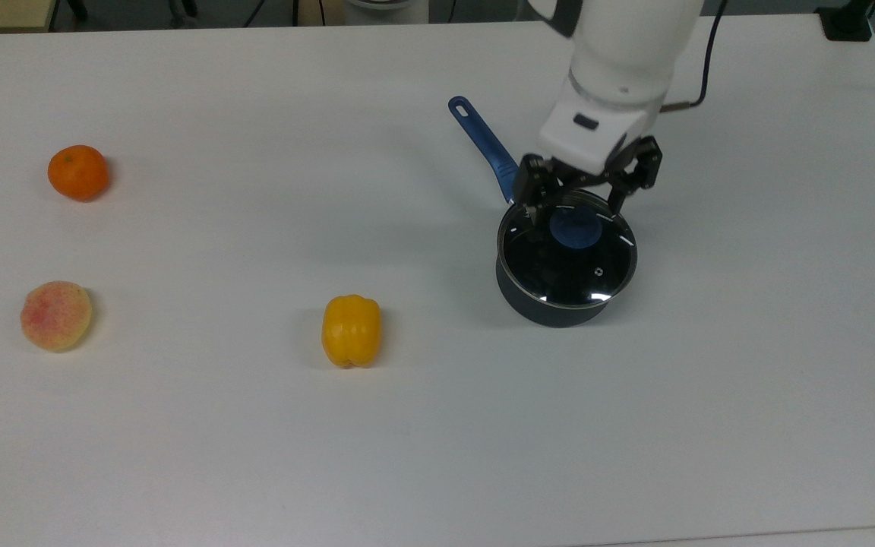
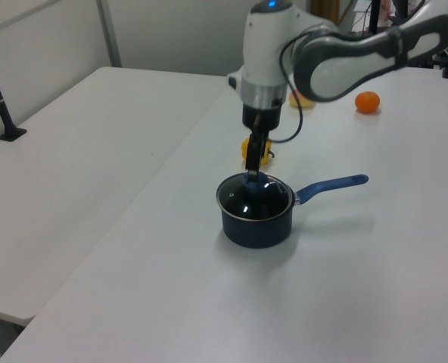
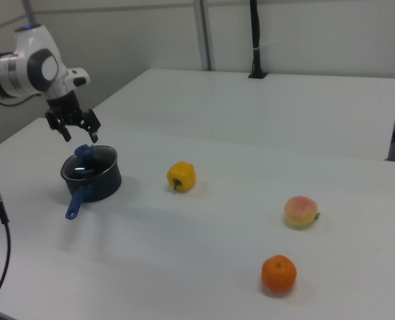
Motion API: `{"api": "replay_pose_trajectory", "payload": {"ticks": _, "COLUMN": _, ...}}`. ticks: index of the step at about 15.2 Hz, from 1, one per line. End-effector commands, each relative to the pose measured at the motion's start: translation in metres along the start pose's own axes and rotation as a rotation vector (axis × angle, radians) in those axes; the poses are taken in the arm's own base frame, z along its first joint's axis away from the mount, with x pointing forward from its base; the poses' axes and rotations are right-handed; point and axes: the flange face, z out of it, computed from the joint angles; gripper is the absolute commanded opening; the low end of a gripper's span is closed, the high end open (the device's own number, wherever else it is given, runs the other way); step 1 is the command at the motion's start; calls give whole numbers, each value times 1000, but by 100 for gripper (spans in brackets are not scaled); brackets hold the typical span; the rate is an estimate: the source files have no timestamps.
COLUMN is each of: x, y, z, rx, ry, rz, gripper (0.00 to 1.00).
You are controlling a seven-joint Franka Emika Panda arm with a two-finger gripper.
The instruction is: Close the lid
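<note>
Lid sits on the pot, its far rim hidden behind the spread, empty pincer.

White Panda arm with dark grey joint panels, a blue status light, a black cable along the wrist, and a black two-finger hand.
</note>
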Motion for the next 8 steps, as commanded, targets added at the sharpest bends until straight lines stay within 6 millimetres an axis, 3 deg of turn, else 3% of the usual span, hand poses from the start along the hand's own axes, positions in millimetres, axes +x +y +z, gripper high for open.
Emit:
{"api": "replay_pose_trajectory", "payload": {"ticks": 1, "x": -56, "y": 37, "z": -65, "rx": -27, "ry": -30, "rz": 56, "gripper": 100}}
{"api": "replay_pose_trajectory", "payload": {"ticks": 6, "x": -125, "y": 85, "z": -146, "rx": -52, "ry": -70, "rz": 138, "gripper": 100}}
{"api": "replay_pose_trajectory", "payload": {"ticks": 8, "x": -162, "y": 116, "z": -179, "rx": 1, "ry": -112, "rz": 218, "gripper": 100}}
